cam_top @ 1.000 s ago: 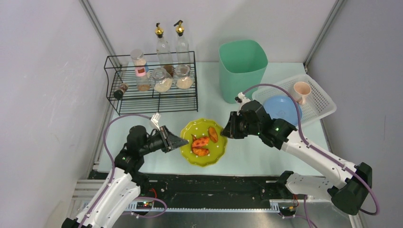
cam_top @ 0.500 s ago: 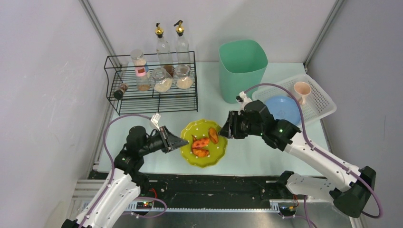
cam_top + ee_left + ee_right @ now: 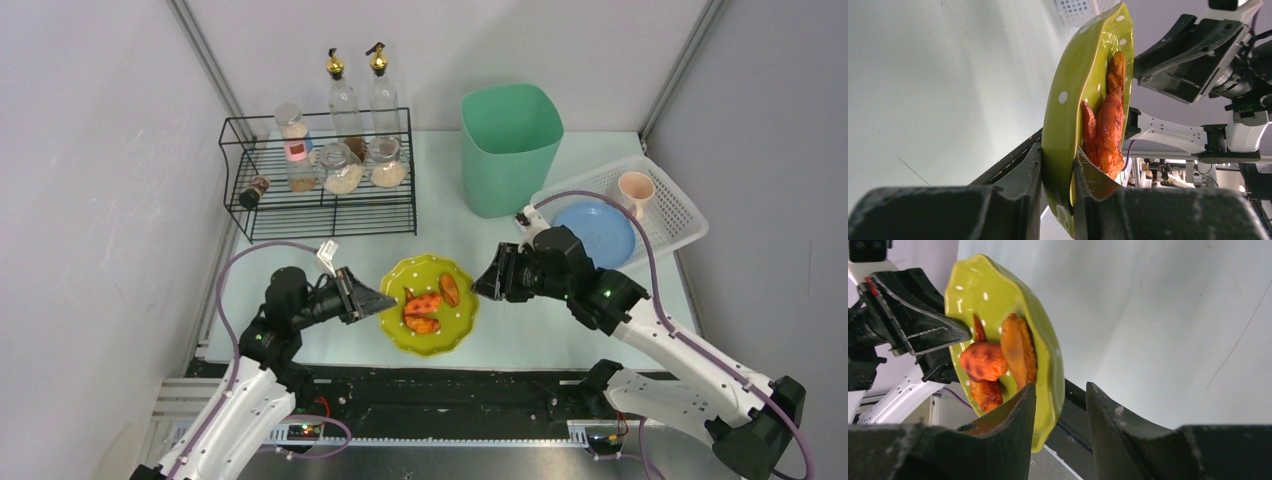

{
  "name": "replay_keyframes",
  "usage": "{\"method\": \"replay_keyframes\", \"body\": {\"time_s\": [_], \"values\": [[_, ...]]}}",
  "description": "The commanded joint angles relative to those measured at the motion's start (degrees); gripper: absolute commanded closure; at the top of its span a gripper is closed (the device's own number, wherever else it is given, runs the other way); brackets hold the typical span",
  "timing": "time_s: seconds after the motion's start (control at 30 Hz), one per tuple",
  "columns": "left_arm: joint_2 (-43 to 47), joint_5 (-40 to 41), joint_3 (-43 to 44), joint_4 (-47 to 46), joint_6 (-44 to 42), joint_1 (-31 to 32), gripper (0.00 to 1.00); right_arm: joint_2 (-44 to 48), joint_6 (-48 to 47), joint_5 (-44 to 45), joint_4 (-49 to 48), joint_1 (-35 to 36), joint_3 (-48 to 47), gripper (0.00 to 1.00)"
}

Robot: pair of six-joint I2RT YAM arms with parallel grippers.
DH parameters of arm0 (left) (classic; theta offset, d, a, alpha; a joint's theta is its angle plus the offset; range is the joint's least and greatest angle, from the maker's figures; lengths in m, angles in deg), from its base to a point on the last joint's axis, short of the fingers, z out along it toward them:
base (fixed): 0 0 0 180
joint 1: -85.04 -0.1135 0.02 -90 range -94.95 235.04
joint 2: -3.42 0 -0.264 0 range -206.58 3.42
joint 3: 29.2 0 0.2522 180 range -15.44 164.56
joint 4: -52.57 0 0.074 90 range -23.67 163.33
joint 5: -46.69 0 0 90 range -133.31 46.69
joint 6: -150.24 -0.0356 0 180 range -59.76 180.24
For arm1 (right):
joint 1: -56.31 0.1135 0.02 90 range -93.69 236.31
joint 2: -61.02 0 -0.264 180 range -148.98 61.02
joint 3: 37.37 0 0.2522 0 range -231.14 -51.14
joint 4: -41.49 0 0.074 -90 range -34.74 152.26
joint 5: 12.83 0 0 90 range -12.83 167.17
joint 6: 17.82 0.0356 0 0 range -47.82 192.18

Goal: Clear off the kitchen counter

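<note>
Glossy scalloped green plate (image 3: 432, 341) (white-dotted), rim tight in left pincer (image 3: 386, 300), right pincer (image 3: 483, 282) agape alongside

The right end effector (image 3: 1060, 396) has opened, its jaws astride the green plate (image 3: 979, 277).

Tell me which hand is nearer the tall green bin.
Right. The right hand is just on the near side of the green bin; the left hand is farther away, clamped on the plate.
</note>
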Motion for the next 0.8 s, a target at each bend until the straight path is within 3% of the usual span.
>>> {"method": "replay_keyframes", "body": {"time_s": [0.0,0.4,0.77], "values": [[1.95,-4.91,2.51,-7.67,3.94,0.15,1.0,1.03,1.88,-2.02,-4.07,-0.45,2.02,0.54],[2.68,-4.97,2.44,-7.65,4.31,0.17,1.0,-0.91,5.69,-5.33,-11.87,1.19,6.63,0.53],[3.28,-4.99,2.12,-7.68,4.58,0.17,1.0,-2.66,6.72,-4.76,-14.83,2.43,7.46,0.66]]}}
